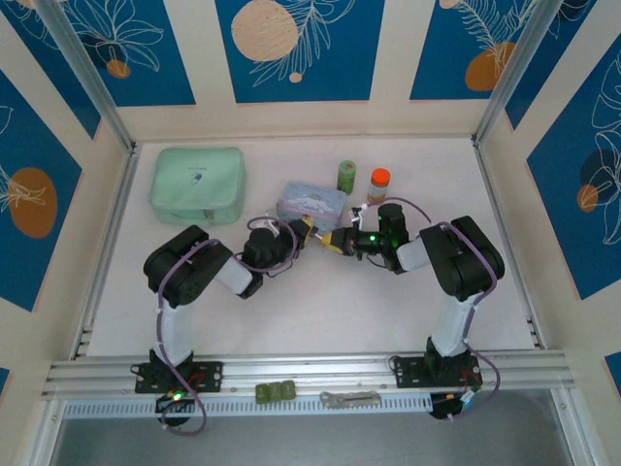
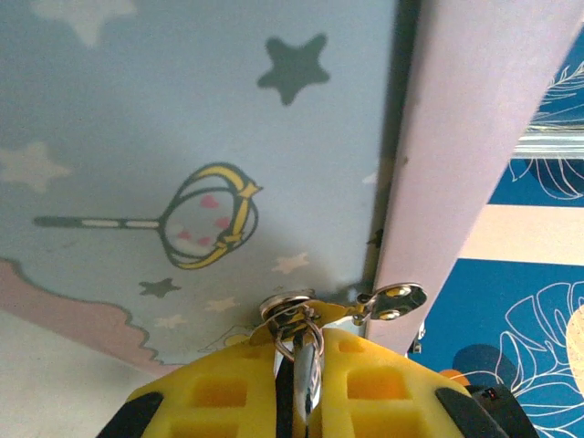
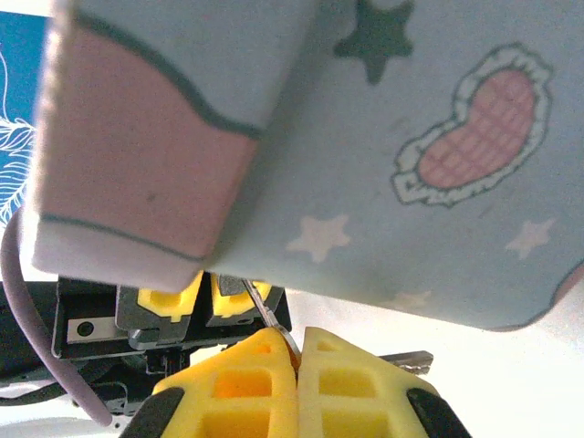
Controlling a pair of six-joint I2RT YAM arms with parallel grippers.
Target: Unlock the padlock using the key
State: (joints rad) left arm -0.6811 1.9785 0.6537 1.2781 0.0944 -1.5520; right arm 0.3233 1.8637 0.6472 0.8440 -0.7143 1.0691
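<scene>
Both grippers meet tip to tip just in front of the pale blue tin (image 1: 310, 202). My left gripper (image 2: 306, 345) (image 1: 309, 233) is shut on the padlock (image 2: 310, 379), a tiny dark and shiny piece with a thin silver loop at its top. My right gripper (image 3: 298, 342) (image 1: 336, 243) is shut on the key (image 3: 271, 317). Its thin silvery blade slants up and left to the left gripper's fingers (image 3: 173, 297). A second small key (image 3: 406, 361) sticks out to the right of my right fingers. Where blade and padlock meet is hidden.
The tin (image 2: 182, 137) (image 3: 411, 137) looms close above both wrists. A mint green pouch (image 1: 197, 184) lies at the back left. A small green bottle (image 1: 346, 176) and an orange-capped bottle (image 1: 378, 182) stand behind the tin. The near half of the white table (image 1: 320, 311) is bare.
</scene>
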